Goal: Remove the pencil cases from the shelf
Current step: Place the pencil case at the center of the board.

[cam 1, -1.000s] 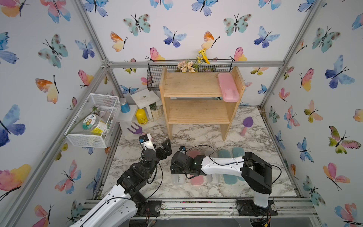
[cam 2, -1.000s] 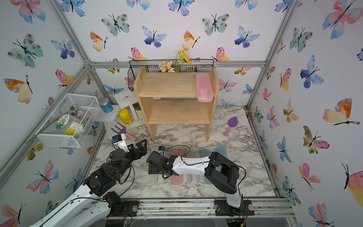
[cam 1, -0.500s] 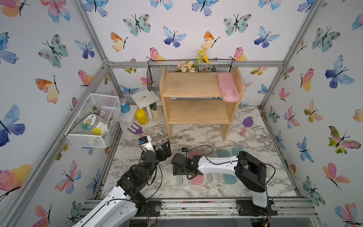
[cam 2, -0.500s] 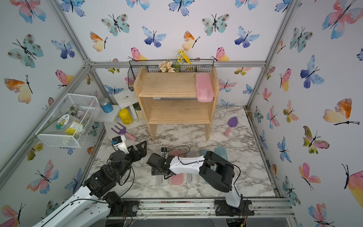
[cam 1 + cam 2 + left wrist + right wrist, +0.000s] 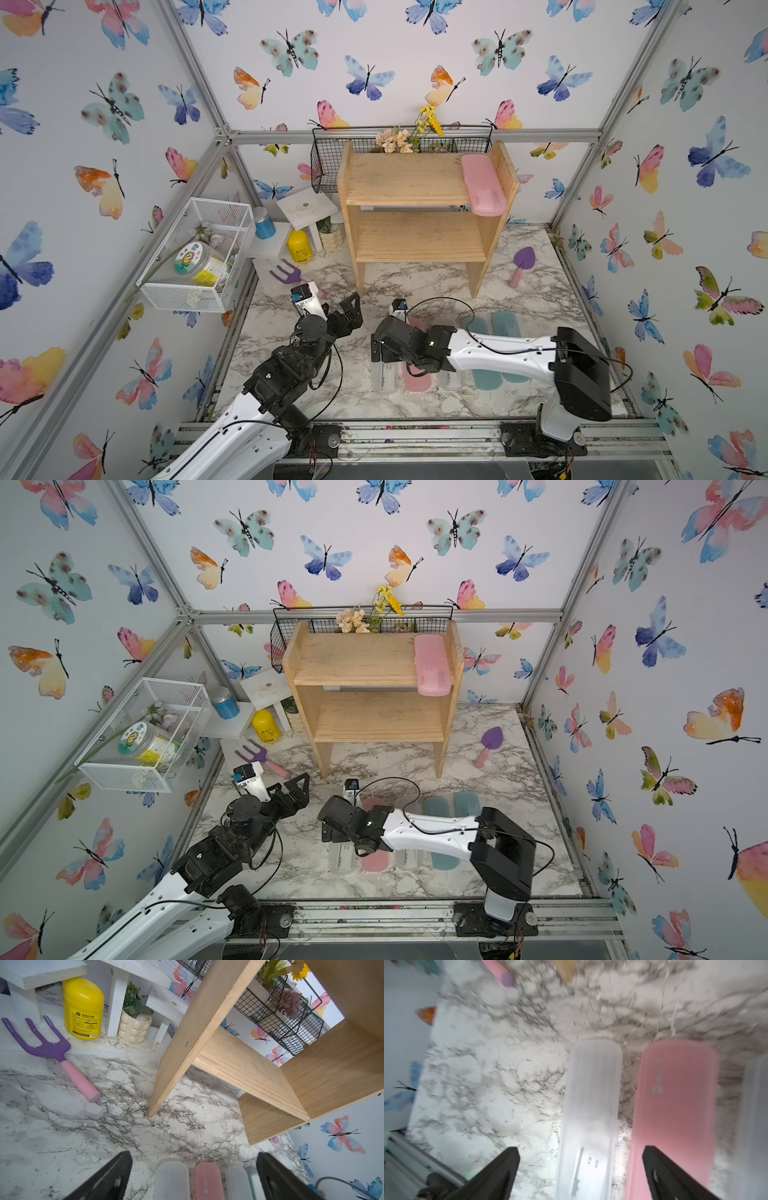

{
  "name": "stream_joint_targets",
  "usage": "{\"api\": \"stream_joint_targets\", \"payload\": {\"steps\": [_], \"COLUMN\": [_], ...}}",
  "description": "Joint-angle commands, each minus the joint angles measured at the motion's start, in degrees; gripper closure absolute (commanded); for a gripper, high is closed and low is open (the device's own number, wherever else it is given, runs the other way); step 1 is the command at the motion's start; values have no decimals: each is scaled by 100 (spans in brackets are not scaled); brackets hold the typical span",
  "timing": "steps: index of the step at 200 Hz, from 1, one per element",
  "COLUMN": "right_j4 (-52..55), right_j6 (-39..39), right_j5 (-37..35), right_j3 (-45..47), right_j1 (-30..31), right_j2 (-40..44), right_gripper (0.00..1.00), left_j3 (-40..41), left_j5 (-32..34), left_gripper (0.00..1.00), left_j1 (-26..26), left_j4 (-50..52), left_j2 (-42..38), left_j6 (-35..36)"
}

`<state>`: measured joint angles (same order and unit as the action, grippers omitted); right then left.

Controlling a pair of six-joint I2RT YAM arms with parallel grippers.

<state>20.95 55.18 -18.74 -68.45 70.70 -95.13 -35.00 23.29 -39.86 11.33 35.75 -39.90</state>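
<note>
One pink pencil case (image 5: 483,185) (image 5: 432,665) lies on the right end of the shelf's (image 5: 399,178) top tier, overhanging the front edge. Several more lie side by side on the marble table: frosted white (image 5: 384,376), pink (image 5: 415,380), frosted white (image 5: 449,379) and two teal (image 5: 505,324). My right gripper (image 5: 379,353) (image 5: 581,1151) hovers open over the leftmost frosted white case (image 5: 591,1095), holding nothing. My left gripper (image 5: 349,309) (image 5: 194,1155) stands open and empty just left of the row, facing the shelf's leg (image 5: 166,1084).
A purple fork (image 5: 286,272) lies left of the shelf and a purple trowel (image 5: 521,262) to its right. A white wire basket (image 5: 199,249) hangs on the left wall. A black wire basket (image 5: 328,166) sits behind the shelf. A yellow bottle (image 5: 300,246) stands by a white stool (image 5: 305,205).
My right gripper's jaws have spread wider over the frosted white case, which stays on the table, and the arm has shifted slightly. The left arm has hardly moved.
</note>
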Motion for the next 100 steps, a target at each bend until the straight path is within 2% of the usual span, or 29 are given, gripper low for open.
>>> {"api": "stream_joint_targets", "payload": {"steps": [1,24,62,100], "right_j4": [260,1174,2513,3240], "right_j6": [-550,-872,-1496,-1705], "right_j5": [-887,-1198,-1039,-1222], "right_j3": [261,297,-190,-794], "right_j1": [-49,-413,-1669,-2165], "right_j2": [939,1840,2683,2791], "right_gripper": [1,1,1,1], "left_j3": [-471,-978,-2176,-3775], "left_j5": [-645,-1525,-2903,-3443], "left_gripper": [1,1,1,1], "left_j1": [22,38,16,-286], "left_j4": [-43,-341,-1129,-1337], "left_j2": [230,786,2180,3679], "left_j6": [-65,-215,-653,-967]}}
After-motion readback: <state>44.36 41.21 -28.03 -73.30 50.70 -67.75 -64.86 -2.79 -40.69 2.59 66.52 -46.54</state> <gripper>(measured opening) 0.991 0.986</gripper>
